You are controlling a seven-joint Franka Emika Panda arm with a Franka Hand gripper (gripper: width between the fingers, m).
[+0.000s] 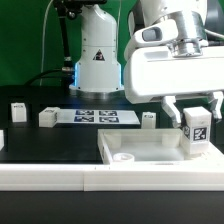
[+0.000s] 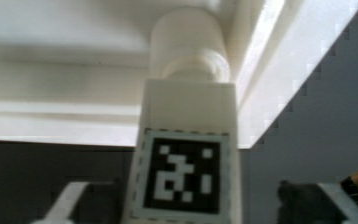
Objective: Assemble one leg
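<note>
Standing upright at the lower right of the exterior view, the leg [image 1: 196,131] has its lower end inside the white panel [image 1: 150,148], near the right end of it. Its marker tag [image 1: 197,130] faces the camera. Its long axis is vertical, but the arm reaches down at a slant from above.

The fingers [image 1: 171,106] hang over its upper end, one on each side, so the leg lies between them and not off to one side. They are partly closed. In the exterior view the leg shows between the fingers. The wrist view agrees: the leg [image 2: 190,150] runs away from the camera along the middle, and the fingers [image 2: 73,202] are closed on its two flat sides. The leg is held.

In the wrist view the far end of the leg narrows to a round peg [image 2: 195,50] that meets the panel [image 2: 51,65] beside its raised rim. Whether the peg is fully seated I cannot tell, because the picture is blurred there.

I judge that the coming move turns on this centring. If the fingers let go and close again, they should meet the flat sides squarely, and any turning would go around the vertical axis. A tilt of the leg could spoil that.

Three spare legs [image 1: 47,116] and the marker board [image 1: 100,117] lie well apart on the dark counter [image 1: 60,142].
</note>
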